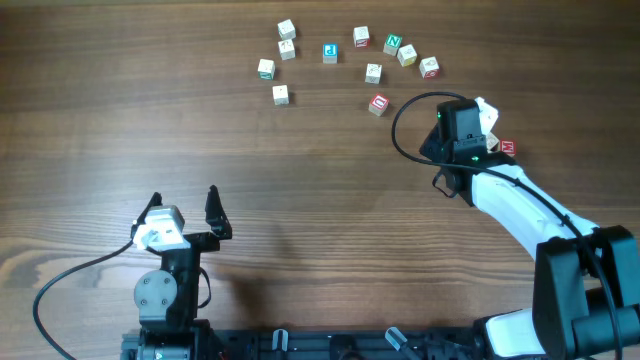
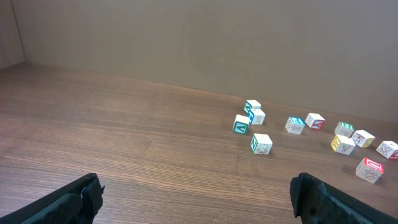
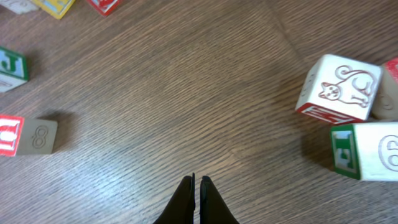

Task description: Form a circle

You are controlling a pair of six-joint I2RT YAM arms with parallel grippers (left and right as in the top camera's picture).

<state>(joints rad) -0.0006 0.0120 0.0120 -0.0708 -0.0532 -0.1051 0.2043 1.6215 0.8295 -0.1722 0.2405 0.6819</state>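
Overhead, the blocks [image 1: 330, 52] lie in a loose, open arc on the counter's [image 1: 120, 100] far side. A stray block [image 1: 507, 148] sits near the right tool [image 3: 196, 180], which is pinched together and empty. The left tool [image 1: 185, 208] gapes apart. Most of the circle looks undone.

Light: bright, even, diffuse.
Shadows: soft and faint, hugging the blocks [image 3: 339, 87] on the table [image 3: 186, 93].
Focus: crisp overhead; left wrist view slightly soft.
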